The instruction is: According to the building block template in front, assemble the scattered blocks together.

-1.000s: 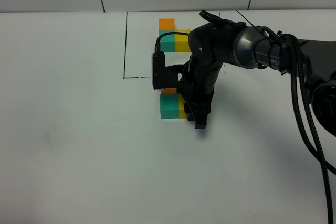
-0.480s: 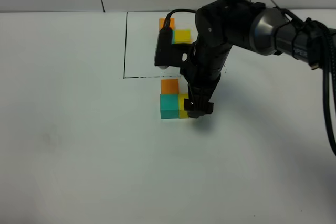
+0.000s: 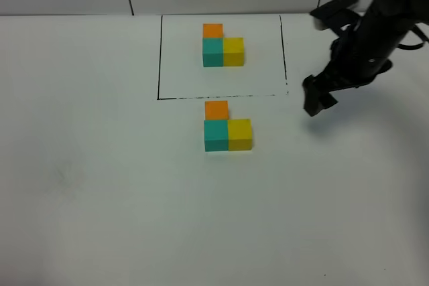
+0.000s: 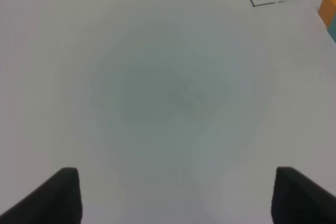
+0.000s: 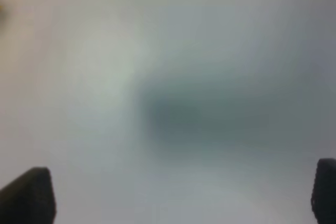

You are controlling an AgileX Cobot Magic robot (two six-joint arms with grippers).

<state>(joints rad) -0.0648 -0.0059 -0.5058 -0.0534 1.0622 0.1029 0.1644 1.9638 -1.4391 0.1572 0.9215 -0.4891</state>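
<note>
The building block template (image 3: pixel 223 45) is an L of orange, teal and yellow cubes inside a thin black rectangle at the back. Just in front of that frame the scattered blocks lie pressed together in the same L: orange (image 3: pixel 216 109) behind teal (image 3: pixel 216 134), yellow (image 3: pixel 240 134) to the teal one's right. My right gripper (image 3: pixel 316 101) hangs well right of them, near the frame's front right corner; in the blurred right wrist view it (image 5: pixel 178 195) is open and holds nothing. My left gripper (image 4: pixel 178 198) is open over bare table, with the orange block (image 4: pixel 329 4) at the picture's edge.
The white table (image 3: pixel 100 185) carries only the drawn black frame (image 3: pixel 161 58) and the two cube clusters. The right arm (image 3: pixel 375 25) reaches in from the back right. A grey tiled wall runs behind the table. The left arm is out of the high view.
My right gripper opened, left the yellow block, and swung away up and to the right. All three loose cubes now show uncovered. The left gripper has not moved.
</note>
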